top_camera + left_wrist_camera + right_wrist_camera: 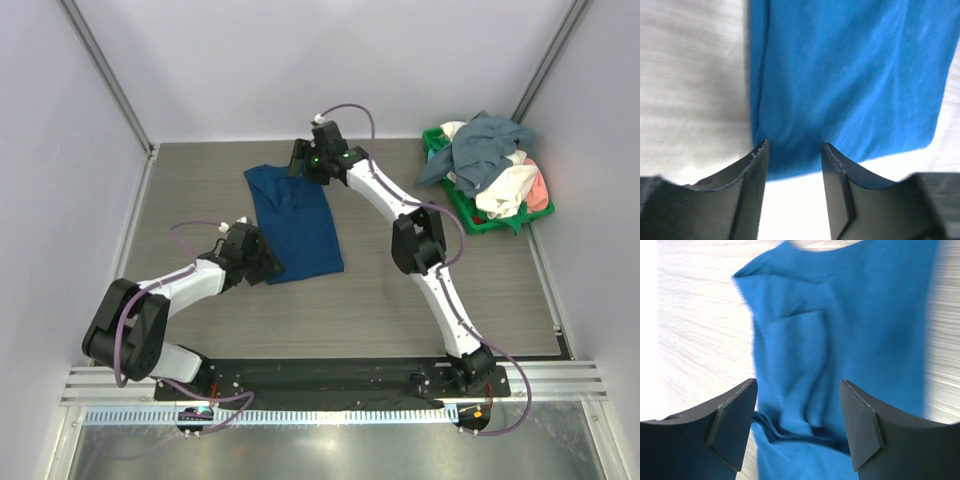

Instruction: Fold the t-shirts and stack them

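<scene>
A blue t-shirt (293, 222) lies on the table, folded into a long strip running from back to front. My left gripper (264, 262) is open at its near left corner. In the left wrist view the shirt's hem (840, 100) lies just past the open gripper (792, 150). My right gripper (305, 165) is open over the shirt's far end. In the right wrist view the gripper (799, 390) straddles a bunched fold of the shirt (840, 330). Neither gripper holds cloth. Grey-blue (482, 147), white (503, 187) and salmon-pink (539, 190) shirts are piled at the back right.
The pile sits in a green plastic basket (468, 214) at the back right corner, beside the right wall. The wood-grain table (400, 310) shows bare in front of the shirt. Walls close in the left, back and right sides.
</scene>
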`<state>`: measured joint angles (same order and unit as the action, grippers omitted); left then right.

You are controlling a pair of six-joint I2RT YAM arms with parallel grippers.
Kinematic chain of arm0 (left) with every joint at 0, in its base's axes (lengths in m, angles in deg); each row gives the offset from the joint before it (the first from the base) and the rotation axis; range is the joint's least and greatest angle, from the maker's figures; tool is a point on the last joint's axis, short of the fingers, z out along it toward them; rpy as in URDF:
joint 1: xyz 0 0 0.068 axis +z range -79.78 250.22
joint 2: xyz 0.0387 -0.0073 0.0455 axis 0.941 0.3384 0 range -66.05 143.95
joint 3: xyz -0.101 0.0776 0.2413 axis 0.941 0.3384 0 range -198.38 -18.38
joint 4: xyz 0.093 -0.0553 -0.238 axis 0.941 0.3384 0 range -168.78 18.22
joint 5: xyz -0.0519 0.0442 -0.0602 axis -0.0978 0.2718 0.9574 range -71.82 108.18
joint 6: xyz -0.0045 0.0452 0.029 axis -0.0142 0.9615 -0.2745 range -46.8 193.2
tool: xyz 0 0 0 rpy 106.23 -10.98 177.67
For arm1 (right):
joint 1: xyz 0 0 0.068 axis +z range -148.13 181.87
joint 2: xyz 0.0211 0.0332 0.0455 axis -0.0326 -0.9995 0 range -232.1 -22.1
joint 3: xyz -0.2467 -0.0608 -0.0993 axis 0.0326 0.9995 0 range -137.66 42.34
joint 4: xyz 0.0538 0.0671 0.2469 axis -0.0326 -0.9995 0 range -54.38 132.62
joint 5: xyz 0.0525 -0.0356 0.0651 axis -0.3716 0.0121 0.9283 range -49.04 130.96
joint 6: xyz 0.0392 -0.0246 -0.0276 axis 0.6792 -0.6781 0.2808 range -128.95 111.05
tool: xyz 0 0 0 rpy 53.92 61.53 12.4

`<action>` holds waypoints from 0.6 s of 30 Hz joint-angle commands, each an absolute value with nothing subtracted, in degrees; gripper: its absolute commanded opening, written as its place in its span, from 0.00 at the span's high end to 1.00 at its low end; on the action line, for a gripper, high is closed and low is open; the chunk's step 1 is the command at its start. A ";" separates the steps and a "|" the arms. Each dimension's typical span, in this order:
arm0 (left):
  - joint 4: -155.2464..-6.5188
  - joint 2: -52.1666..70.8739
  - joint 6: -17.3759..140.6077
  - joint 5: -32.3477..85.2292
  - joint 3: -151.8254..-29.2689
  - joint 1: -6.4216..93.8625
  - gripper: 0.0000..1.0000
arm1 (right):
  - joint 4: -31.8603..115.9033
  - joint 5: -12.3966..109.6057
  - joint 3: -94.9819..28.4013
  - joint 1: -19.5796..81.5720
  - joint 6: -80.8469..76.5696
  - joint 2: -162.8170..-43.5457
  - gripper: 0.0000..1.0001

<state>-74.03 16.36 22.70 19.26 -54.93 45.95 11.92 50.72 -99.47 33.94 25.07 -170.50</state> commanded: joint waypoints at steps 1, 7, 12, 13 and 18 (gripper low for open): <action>-64.29 12.09 23.62 18.53 -56.34 45.61 0.49 | 15.90 50.90 -93.91 32.37 23.41 -157.83 0.26; -57.78 4.53 24.41 14.15 -58.89 45.61 0.33 | 17.92 52.47 -61.85 30.44 20.67 -136.85 0.22; -56.63 1.10 23.89 13.70 -56.44 45.70 0.32 | 20.11 54.76 -37.14 30.35 19.52 -125.48 0.21; -57.24 0.75 23.71 14.39 -55.56 45.70 0.32 | 20.64 55.89 -34.50 30.43 19.52 -124.15 0.21; -64.52 -0.57 21.52 17.83 -48.46 45.61 0.34 | 28.54 64.94 -17.97 30.87 21.19 -117.64 0.23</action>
<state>-60.85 0.53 22.72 15.96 -52.00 45.82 22.52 57.94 -24.02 30.38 20.94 -120.47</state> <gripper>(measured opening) 0.668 0.779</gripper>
